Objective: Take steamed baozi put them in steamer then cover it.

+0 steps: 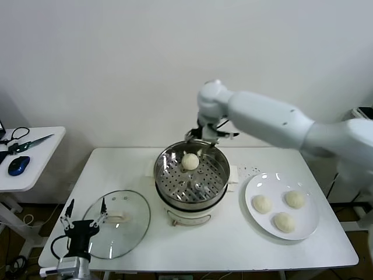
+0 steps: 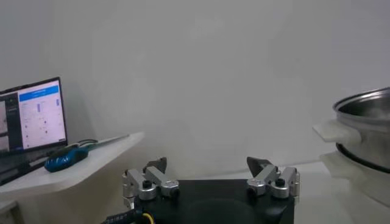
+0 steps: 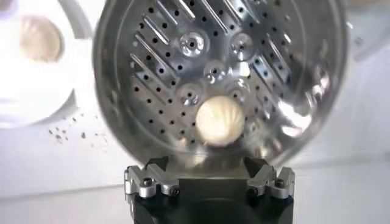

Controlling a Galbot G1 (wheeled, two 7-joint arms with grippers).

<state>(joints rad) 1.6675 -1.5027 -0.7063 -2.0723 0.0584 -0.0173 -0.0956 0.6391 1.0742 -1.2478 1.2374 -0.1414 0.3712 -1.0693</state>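
Left gripper (image 1: 85, 217) waits near the front left corner of the white table (image 1: 245, 245), jaws spread wide and holding nothing, well above the left edge of the round clear glass lid with a white handle (image 1: 119, 223) that lies flat there. At the table's middle stands the round shiny steel steamer on its white base (image 1: 191, 179); one cream-white baozi (image 1: 190, 161) sits on the perforated tray toward the far rim. Right gripper (image 1: 205, 139) hangs above that far rim, jaws wide, clear of the bun. Three more cream-white buns (image 1: 284, 221) rest on a flat white plate (image 1: 265, 182) near the right edge.
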